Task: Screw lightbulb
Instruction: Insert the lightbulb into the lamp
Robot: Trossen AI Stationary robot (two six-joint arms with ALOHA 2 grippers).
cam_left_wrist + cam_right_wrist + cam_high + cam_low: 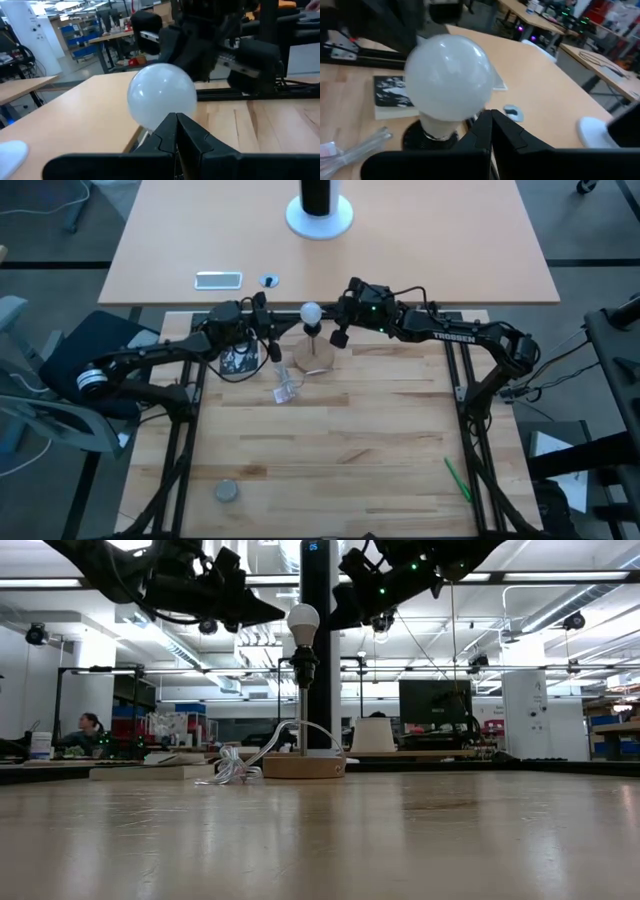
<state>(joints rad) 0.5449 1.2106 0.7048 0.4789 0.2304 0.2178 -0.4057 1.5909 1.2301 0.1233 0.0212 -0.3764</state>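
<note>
The white frosted lightbulb (311, 311) stands upright, base down, in the black socket (303, 665) of a thin-stemmed lamp on a round wooden base (316, 358). My left gripper (283, 323) is shut and level at the bulb's left side, its tip (176, 125) close before the globe's lower part. My right gripper (335, 315) is shut at the bulb's right side, its tip (489, 122) near the globe's lower edge. In the low view the bulb (302, 620) shows between both dark tips. My left gripper's shut fingertips (281, 616) stand right beside the globe's left side, level; whether they touch it cannot be told. My right gripper's shut fingertips (332, 620) stand a little off the globe's right side, slanting slightly down; I cannot tell whether they touch it.
A clear plastic piece with cord (285, 388) lies in front of the lamp base, with a printed booklet (240, 360) to its left. A grey disc (227, 492) and a green pen (457, 478) lie near the front edge. A second table (180, 240) behind carries a white-based black post (320, 215).
</note>
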